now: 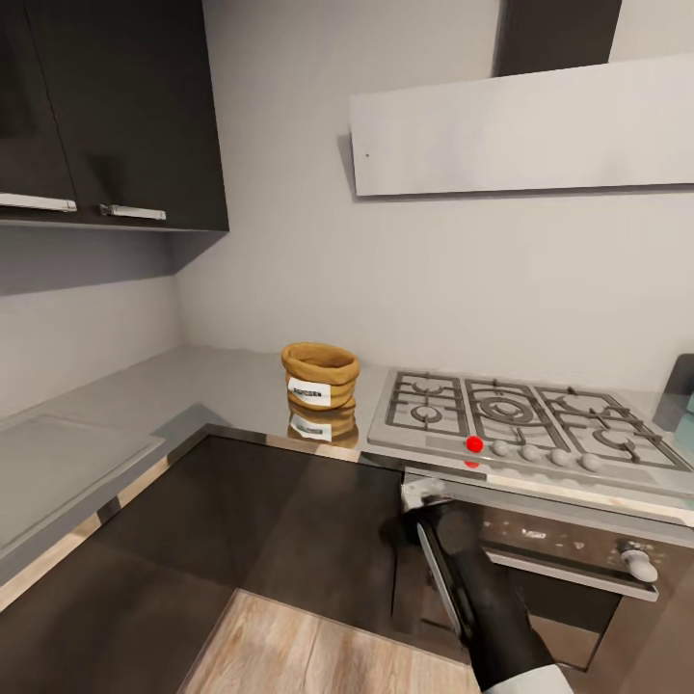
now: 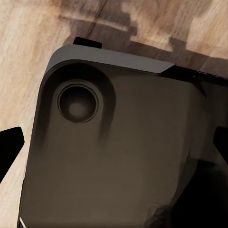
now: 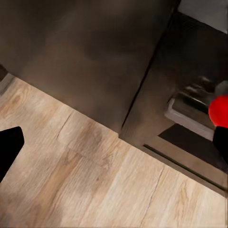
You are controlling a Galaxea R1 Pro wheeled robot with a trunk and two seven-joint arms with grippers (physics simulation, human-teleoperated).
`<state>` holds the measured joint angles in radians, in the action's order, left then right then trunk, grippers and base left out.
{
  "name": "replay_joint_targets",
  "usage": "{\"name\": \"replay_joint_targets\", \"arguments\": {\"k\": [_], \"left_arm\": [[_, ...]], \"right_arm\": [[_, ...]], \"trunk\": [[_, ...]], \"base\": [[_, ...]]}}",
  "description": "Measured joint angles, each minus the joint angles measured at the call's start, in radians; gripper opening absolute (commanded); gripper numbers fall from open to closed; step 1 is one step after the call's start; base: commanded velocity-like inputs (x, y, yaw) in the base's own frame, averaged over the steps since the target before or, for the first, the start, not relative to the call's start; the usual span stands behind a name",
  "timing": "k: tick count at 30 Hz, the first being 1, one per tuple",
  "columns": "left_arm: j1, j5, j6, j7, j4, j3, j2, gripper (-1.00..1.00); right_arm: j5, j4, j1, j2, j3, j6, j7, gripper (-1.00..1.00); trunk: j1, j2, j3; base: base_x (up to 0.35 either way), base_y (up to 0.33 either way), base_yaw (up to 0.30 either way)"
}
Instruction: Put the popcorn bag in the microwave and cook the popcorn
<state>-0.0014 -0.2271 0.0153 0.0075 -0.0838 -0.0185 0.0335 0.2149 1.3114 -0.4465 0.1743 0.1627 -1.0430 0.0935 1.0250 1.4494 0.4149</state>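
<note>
We face a corner of the kitchen with grey walls (image 1: 289, 193), where dark brown upper cabinets (image 1: 116, 106) hang at our left and a white slanted hood (image 1: 520, 125) juts out over the cooker. Below runs the smooth grey brushed-metal surface (image 1: 145, 395) over dark brown cabinet fronts (image 1: 241, 520), and a light wood floor (image 1: 299, 655) shows at the foot of them. Set into the surface to the right is a grey gas hob with black grates (image 1: 520, 414), with a row of knobs and one red knob (image 1: 473, 443) along its front edge; under it sits a dark built-in oven with a bar handle (image 1: 569, 559). The soft golden-tan popcorn bag with a rolled rim and white label (image 1: 320, 374) stands upright on the surface just left of the hob, near the back wall, its reflection below it. Our right arm (image 1: 482, 588) reaches up in front of the oven. Our right hand (image 3: 114, 142) hangs over the floor by the cabinet fronts, its dark fingertips (image 3: 9, 147) set wide apart, holding nothing. Our left hand (image 2: 114, 142) is likewise spread wide above our own dark base (image 2: 118, 156).
</note>
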Motion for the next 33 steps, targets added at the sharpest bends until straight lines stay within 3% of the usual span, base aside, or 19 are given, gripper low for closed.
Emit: {"name": "replay_joint_targets", "arguments": {"k": [5,10,16,17,23,28,33], "left_arm": [[0.000,0.000,0.000,0.000,0.000,0.000,0.000,1.00],[0.000,0.001,0.001,-0.001,0.000,0.000,0.001,1.00],[0.000,0.002,0.000,-0.001,0.000,0.000,0.001,1.00],[0.000,0.001,0.000,-0.001,0.000,0.000,0.001,1.00],[0.000,0.002,0.000,-0.001,0.000,0.000,0.001,1.00],[0.000,0.002,0.000,-0.001,0.000,0.001,0.000,1.00],[0.000,0.002,0.000,-0.001,0.000,0.001,0.001,1.00]], "right_arm": [[-0.003,0.001,-0.074,0.000,-0.001,0.000,0.002,1.00],[-0.054,0.001,-0.085,0.000,-0.001,0.000,0.001,1.00],[-0.060,0.054,-0.099,0.000,0.000,0.000,-0.005,1.00],[-0.058,0.060,-0.164,0.000,-0.001,0.000,-0.007,1.00],[-0.059,-0.021,-0.385,0.000,-0.011,0.000,-0.010,1.00],[-0.060,-0.305,-0.638,0.000,-0.085,0.000,-0.010,1.00],[-0.061,-0.519,-0.877,0.000,-0.109,0.000,-0.010,1.00]], "trunk": [[0.000,0.000,0.000],[0.001,0.000,0.000],[0.000,0.000,0.000],[0.000,0.000,0.000],[0.000,0.000,0.000],[0.000,0.000,0.000],[0.000,0.000,0.000]], "base": [[0.000,0.000,0.000],[-0.187,0.000,0.000],[-0.128,0.000,0.000],[-0.004,0.000,0.000],[-0.001,0.000,0.000],[0.000,0.000,0.000],[0.000,0.000,0.000]]}}
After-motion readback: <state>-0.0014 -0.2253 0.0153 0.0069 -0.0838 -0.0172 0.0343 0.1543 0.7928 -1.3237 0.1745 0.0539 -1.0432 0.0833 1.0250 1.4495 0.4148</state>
